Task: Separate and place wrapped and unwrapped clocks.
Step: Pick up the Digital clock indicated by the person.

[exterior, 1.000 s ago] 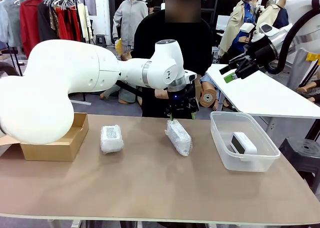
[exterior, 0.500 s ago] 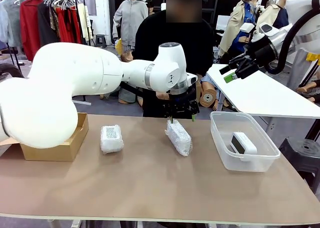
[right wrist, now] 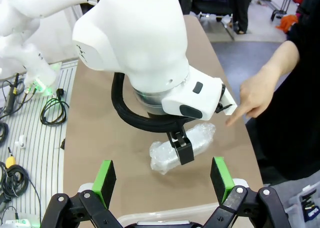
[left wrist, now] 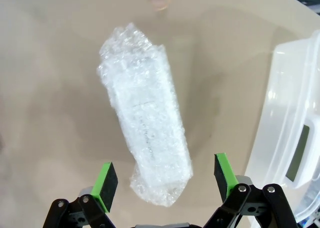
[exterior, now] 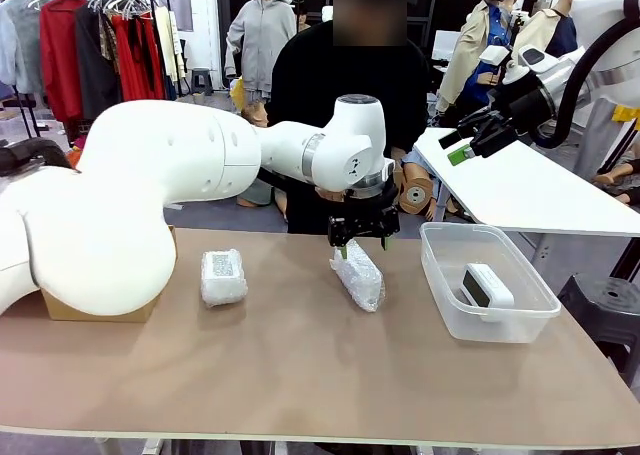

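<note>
One wrapped clock (exterior: 357, 273), a long bundle in crinkly white wrap, lies on the brown table at centre. My left gripper (exterior: 360, 237) hangs open just above its far end; in the left wrist view the bundle (left wrist: 145, 138) lies between the green pads (left wrist: 106, 185), untouched. A second wrapped clock (exterior: 223, 276) rests to the left. The bare white clock (exterior: 484, 286) lies inside a clear plastic bin (exterior: 440, 275). My right gripper (exterior: 468, 145) is held high at the right, open (right wrist: 162, 180), looking down on the left wrist and the bundle (right wrist: 195, 138).
A cardboard box (exterior: 95, 305) sits at the table's left end, mostly behind my left arm. A person stands at the far side, one hand (right wrist: 255, 95) pointing a finger towards the bundle. The bin's wall (left wrist: 287, 112) stands close to the left gripper.
My left arm has shifted slightly right, and its wrist has turned and come down a little over the central bundle. The bundles, the bin and the right arm have stayed put.
</note>
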Robot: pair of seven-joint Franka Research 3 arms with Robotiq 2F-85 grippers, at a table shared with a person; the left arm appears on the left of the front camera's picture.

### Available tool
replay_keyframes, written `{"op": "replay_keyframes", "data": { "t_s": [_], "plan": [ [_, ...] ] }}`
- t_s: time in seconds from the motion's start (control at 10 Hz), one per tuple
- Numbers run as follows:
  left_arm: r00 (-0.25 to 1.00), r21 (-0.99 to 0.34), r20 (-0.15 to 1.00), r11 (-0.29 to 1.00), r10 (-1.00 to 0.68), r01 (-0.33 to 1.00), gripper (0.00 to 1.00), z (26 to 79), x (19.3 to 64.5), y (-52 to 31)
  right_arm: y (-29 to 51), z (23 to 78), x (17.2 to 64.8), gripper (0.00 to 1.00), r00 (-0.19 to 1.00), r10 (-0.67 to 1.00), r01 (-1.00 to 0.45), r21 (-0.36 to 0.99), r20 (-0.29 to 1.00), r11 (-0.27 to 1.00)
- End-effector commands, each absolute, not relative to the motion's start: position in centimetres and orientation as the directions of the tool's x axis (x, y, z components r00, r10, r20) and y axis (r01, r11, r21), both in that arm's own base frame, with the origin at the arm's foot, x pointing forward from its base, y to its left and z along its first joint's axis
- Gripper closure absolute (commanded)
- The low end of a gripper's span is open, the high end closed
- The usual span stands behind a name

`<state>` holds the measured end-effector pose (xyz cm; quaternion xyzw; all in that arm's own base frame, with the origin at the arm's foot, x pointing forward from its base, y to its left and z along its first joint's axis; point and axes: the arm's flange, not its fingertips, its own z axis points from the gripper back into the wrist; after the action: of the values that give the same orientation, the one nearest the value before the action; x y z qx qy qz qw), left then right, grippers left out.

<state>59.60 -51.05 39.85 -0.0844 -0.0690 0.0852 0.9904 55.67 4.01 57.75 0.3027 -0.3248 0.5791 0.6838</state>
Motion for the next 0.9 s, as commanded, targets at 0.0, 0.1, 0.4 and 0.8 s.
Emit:
{"op": "replay_keyframes", "data": {
  "t_s": [0.0,0.1,0.4,0.8],
  "plan": [
    [0.96,-0.138,0.123,0.962,0.251,-0.234,0.0,40.4,60.9,-52.5,4.0,57.9,55.6,0.0,0.116,0.593,-0.989,0.035,0.797,0.147],
    [0.959,-0.132,0.119,0.961,0.258,-0.243,0.0,40.0,61.2,-52.6,4.0,57.9,55.6,0.0,0.116,0.593,-0.989,0.035,0.797,0.147],
    [0.961,-0.121,0.139,0.967,0.24,-0.224,0.0,38.3,62.5,-52.7,4.0,57.9,55.6,0.0,0.116,0.593,-0.989,0.035,0.797,0.147],
    [0.963,-0.108,0.122,0.968,0.24,-0.227,0.0,36.7,63.3,-52.9,4.0,57.9,55.6,0.0,0.116,0.593,-0.989,0.035,0.797,0.147]
  ]
}}
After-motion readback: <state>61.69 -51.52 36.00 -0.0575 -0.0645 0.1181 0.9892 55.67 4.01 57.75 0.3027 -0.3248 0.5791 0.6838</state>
